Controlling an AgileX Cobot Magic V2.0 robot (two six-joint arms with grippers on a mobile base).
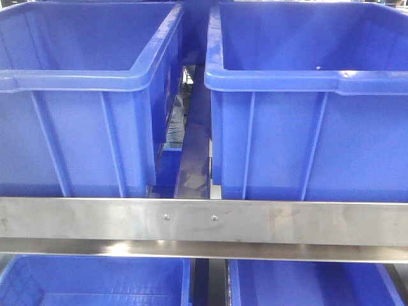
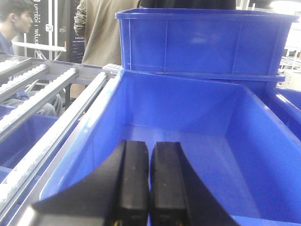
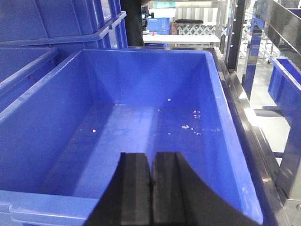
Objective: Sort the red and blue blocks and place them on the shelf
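Front view: two large blue bins (image 1: pixel 89 95) are sitting side by side on the shelf (image 1: pixel 204 220), behind its steel rail, with more bins showing below.

Left wrist view: the left end effector (image 2: pixel 149 181) is hovering over a bin, fingers pressed together, holding nothing.

Right wrist view: the right end effector (image 3: pixel 151 190) is hovering over another bin (image 3: pixel 225 117), fingers likewise together. No red or blue block is showing.

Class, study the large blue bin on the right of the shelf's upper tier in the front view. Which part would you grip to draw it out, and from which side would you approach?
Grip the right bin by the thick rolled rim along its front wall, coming from the front and slightly above. The steel front rail blocks its lower wall, and the neighbouring left bin limits side access.
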